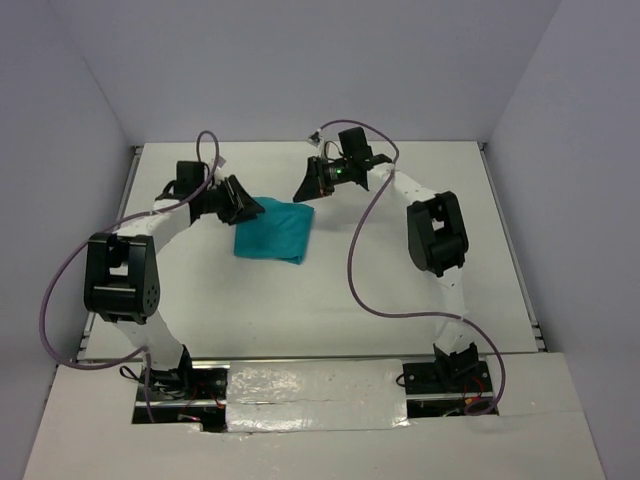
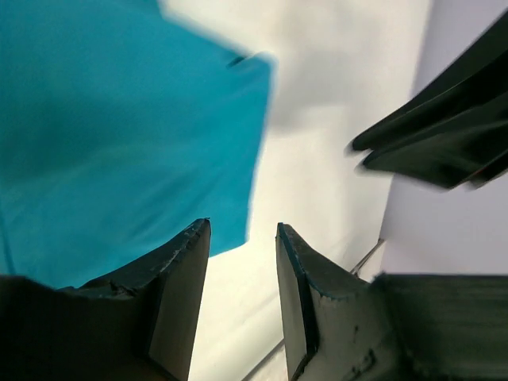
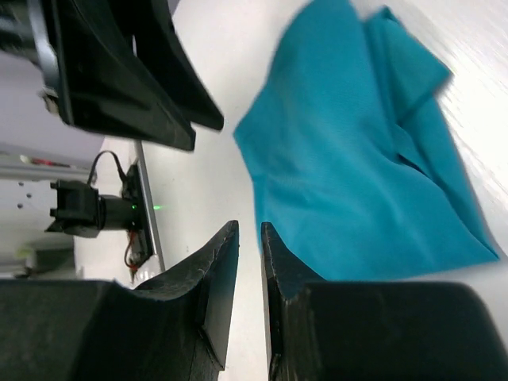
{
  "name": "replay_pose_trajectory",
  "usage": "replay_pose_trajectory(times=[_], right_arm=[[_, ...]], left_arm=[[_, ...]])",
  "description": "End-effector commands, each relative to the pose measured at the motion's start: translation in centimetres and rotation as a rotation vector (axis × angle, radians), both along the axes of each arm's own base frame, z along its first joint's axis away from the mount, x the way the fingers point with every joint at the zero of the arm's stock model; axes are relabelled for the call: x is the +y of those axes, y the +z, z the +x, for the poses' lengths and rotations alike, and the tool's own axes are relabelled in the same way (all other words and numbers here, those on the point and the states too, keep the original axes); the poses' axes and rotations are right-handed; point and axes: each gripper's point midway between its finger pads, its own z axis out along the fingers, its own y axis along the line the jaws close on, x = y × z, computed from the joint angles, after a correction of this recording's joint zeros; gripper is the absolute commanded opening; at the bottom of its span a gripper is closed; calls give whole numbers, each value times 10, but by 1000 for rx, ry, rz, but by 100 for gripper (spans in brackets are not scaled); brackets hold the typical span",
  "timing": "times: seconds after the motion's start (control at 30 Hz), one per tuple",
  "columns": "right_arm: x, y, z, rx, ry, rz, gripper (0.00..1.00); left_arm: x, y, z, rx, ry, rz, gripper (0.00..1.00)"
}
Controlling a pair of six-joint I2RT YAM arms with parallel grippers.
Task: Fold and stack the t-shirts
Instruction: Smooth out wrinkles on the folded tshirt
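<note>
The teal t-shirt [image 1: 273, 230] lies folded into a small rectangle on the white table, behind the middle. My left gripper [image 1: 250, 210] hovers at the shirt's left far corner, jaws apart and empty; in the left wrist view [image 2: 242, 226] the shirt [image 2: 119, 119] lies just left of its fingertips. My right gripper [image 1: 303, 188] hovers just beyond the shirt's right far corner. In the right wrist view [image 3: 248, 226] its jaws stand a narrow gap apart with nothing between them, and the shirt [image 3: 357, 159] lies to the right.
The white table [image 1: 400, 290] has raised edges left, right and front, with grey walls around. Purple cables [image 1: 365, 270] loop from both arms. The left gripper's dark fingers [image 3: 119, 79] show in the right wrist view, close to the right gripper.
</note>
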Motion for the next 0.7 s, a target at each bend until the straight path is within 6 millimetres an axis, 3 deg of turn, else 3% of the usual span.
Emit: replay_pose_trajectory(times=[0.0, 0.07, 0.2, 0.3, 0.67], right_arm=[[19, 20, -34, -74, 112, 10, 25], [22, 6, -46, -34, 130, -15, 25], [32, -22, -73, 2, 181, -75, 25], [26, -43, -91, 42, 198, -128, 25], [7, -85, -100, 63, 172, -248, 24]], left_arm=[[-2, 40, 12, -91, -29, -7, 51], [-1, 39, 18, -84, -23, -4, 51], [-2, 15, 33, -29, -9, -13, 50], [0, 3, 46, -5, 1, -1, 49], [1, -32, 58, 61, 0, 15, 49]])
